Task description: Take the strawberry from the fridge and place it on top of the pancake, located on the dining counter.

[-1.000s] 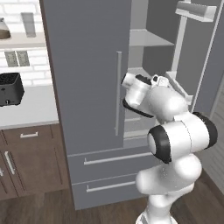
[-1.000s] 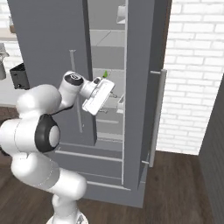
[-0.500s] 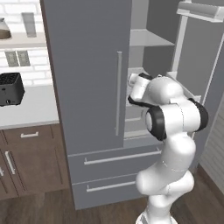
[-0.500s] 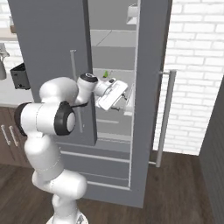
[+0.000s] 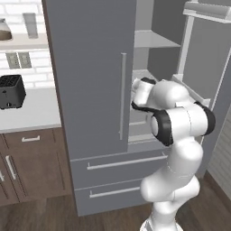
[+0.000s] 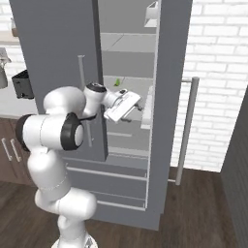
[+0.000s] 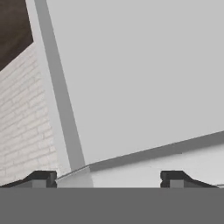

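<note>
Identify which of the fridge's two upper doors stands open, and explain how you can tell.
The right door, with its bar handle beside the brick wall, is swung out, baring the shelves. The left door lies flat and shut.

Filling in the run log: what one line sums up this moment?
phase: reaching into tall matte grey fridge | right door: open | gripper: open, empty | green-topped item on shelf behind hand
</note>
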Robot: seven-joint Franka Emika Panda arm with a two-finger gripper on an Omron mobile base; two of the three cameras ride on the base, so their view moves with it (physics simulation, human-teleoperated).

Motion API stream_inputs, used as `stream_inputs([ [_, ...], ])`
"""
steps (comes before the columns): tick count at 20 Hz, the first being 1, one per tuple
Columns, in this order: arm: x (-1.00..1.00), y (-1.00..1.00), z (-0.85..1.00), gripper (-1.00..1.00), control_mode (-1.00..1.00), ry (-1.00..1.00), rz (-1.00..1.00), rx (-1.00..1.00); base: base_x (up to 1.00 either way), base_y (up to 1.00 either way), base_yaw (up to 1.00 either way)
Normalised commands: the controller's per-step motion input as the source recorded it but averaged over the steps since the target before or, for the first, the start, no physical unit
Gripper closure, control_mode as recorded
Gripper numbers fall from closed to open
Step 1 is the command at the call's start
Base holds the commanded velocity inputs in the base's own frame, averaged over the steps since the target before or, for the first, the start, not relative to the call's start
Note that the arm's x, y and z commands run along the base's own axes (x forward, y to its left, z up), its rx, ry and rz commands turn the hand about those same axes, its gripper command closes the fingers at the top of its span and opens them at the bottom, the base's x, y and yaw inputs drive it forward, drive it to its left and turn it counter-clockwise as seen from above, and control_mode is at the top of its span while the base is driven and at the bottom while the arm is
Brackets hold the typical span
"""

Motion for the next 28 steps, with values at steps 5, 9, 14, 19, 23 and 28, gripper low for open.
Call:
stream_inputs([
  [5, -0.33, 0.75, -0.03, -1.0, -1.0, -0.44, 0.05, 0.13, 0.0, 0.0, 0.0],
  [9, -0.16, 0.73, 0.0, -1.0, -1.0, -0.66, 0.0, 0.42, 0.0, 0.0, 0.0],
  [14, -0.01, 0.69, 0.0, -1.0, -1.0, -0.66, -0.07, 0.52, 0.0, 0.0, 0.0],
  [19, 0.22, 0.56, 0.11, -1.0, -1.0, -0.63, -0.37, 0.49, 0.0, 0.0, 0.0],
  [23, 0.25, 0.39, 0.34, -1.0, -1.0, -0.74, -0.45, 0.52, 0.0, 0.0, 0.0],
  [28, 0.36, 0.56, 0.46, -1.0, -1.0, -0.57, -0.38, 0.39, 0.0, 0.0, 0.0],
])
